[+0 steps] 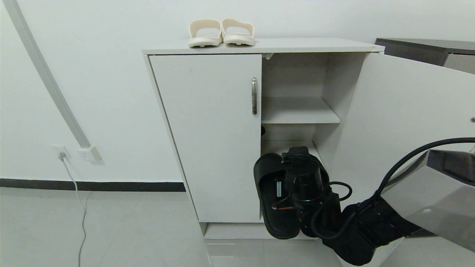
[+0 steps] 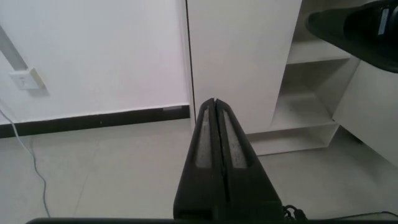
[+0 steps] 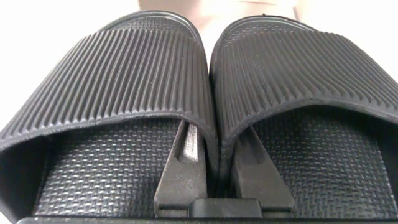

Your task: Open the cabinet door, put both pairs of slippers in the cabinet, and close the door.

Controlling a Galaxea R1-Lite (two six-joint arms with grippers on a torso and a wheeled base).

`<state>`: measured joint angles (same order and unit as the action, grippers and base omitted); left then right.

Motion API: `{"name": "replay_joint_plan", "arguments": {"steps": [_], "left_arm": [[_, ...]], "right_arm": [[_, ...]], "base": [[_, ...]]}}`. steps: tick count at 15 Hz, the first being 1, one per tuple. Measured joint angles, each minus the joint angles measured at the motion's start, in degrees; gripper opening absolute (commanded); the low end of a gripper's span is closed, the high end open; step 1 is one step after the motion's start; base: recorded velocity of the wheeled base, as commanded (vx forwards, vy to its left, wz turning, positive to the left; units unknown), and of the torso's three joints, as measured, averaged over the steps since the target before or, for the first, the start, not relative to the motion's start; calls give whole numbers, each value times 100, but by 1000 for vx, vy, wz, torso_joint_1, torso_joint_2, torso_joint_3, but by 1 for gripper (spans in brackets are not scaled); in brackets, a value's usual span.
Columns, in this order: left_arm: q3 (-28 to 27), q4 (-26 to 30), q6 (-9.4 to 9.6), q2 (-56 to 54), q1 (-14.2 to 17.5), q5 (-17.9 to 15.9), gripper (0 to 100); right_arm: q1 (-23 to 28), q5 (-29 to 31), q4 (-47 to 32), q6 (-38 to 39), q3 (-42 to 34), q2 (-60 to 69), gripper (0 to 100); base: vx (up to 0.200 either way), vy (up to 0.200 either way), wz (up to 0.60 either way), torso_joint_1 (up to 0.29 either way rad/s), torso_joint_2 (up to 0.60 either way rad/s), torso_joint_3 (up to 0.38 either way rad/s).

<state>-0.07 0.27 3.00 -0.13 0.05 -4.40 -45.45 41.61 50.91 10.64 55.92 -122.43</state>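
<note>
A pair of black slippers [image 1: 272, 200] hangs in front of the cabinet's [image 1: 207, 141] lower open compartment, toes pointing in and tilted up. My right gripper [image 3: 217, 165] is shut on them, pinching the two touching inner side walls of the black slippers [image 3: 211, 93] between its fingers [image 3: 186, 162]. A cream pair of slippers [image 1: 221, 33] rests on the cabinet top. The right door [image 1: 404, 122] is swung open; the left door, with a metal handle [image 1: 254, 96], is closed. My left gripper [image 2: 214, 134] is shut and holds nothing, low over the floor facing the cabinet's closed door [image 2: 239, 56].
Inside the open half there is a bare upper shelf [image 1: 297, 111] and a lower shelf [image 1: 276, 145]. A wall socket [image 1: 61, 152] with a cable [image 1: 82, 215] is at the left. A grey unit [image 1: 426, 50] stands behind the open door. Bare floor lies left of the cabinet.
</note>
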Motion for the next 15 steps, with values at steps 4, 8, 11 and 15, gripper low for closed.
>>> {"name": "replay_joint_plan", "arguments": {"steps": [4, 8, 11, 15], "left_arm": [[-4, 5, -13, 0, 0, 16, 0], [-2, 5, -35, 2, -2, 20, 0], [-4, -2, -62, 2, 11, 16, 0], [-2, 0, -73, 2, 5, 17, 0]], "right_arm": [[116, 177, 9, 60, 100, -254, 0], [210, 196, 38, 60, 107, -364, 0], [260, 212, 62, 62, 89, -404, 0], [302, 207, 71, 60, 59, -444, 0]], "base": [[0, -50, 0, 1, -2, 1], [0, -200, 0, 2, 2, -5], [0, 0, 0, 0, 0, 0], [0, 0, 0, 0, 0, 0]]}}
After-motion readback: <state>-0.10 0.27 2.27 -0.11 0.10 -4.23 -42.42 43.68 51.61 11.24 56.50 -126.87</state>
